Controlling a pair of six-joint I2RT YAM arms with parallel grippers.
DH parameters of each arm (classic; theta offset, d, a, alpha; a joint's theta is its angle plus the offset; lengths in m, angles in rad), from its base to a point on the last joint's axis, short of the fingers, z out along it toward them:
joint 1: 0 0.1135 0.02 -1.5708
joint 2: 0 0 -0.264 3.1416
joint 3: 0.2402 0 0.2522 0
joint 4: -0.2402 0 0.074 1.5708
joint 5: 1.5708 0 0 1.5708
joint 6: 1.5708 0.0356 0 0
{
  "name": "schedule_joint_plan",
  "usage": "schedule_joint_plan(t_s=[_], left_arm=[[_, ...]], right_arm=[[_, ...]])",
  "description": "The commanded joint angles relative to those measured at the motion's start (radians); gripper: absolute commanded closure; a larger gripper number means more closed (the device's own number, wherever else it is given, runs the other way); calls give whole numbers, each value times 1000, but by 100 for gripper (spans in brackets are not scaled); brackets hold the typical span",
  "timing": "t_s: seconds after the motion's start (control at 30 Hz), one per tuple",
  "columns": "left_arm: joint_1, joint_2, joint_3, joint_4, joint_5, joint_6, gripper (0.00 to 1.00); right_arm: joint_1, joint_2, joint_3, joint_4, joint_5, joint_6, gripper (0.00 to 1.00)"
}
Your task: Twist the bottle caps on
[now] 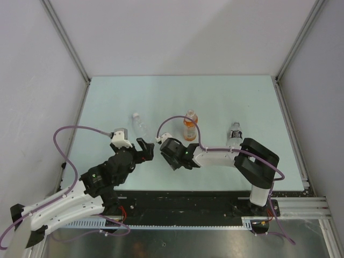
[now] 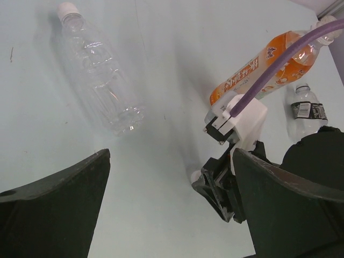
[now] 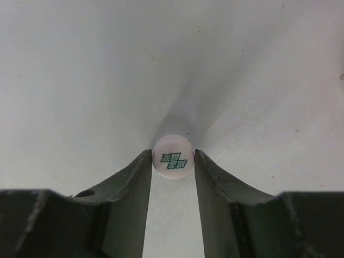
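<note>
In the frame's centre, the white cap (image 3: 172, 158) with green print sits pinched between the right gripper (image 3: 172, 154) fingertips; the left gripper (image 2: 171, 161) gapes wide.

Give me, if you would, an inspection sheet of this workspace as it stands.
Surface: pale green table, a few small specks.
Job's things: clear bottle lying down, white-capped; orange bottle upright; labelled bottle lying down; white cap with green print.
Clutter: nothing seen.
Grippers: left gripper open, empty; right gripper shut on the white cap.
Cables: purple cables loop from both wrists.
Surroundings: grey walls, aluminium frame.
</note>
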Motion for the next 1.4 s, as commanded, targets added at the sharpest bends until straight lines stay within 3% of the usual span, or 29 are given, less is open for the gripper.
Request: schedule_joint_plan(t_s=[0.0, 0.2, 0.43, 0.53, 0.63, 0.73, 0.9, 1.1, 1.37], left_arm=[[4, 6, 14, 16, -27, -18, 1], [5, -5, 9, 16, -25, -17, 1], [4, 3, 9, 22, -67, 42, 0], [4, 36, 5, 71, -86, 109, 0], [3, 81, -51, 284, 12, 282, 1], [4, 135, -165, 643, 139, 441, 1], [5, 307, -287, 1088, 274, 565, 1], [5, 707, -179, 1359, 278, 600, 0], [5, 1129, -34, 1672, 311, 596, 1]], right_arm=[[1, 15, 42, -5, 0, 8, 60], [1, 23, 44, -14, -4, 10, 64], [-5, -49, 45, -39, 13, 14, 88], [-30, -149, 43, -88, 16, 28, 92], [-67, -289, 33, -134, 15, 33, 93], [-122, -446, 15, -172, 5, 39, 92], [-248, -731, -80, -144, -85, 45, 91], [-375, -975, -172, -77, -209, 66, 91], [-434, -1051, -205, -88, -251, 42, 91]])
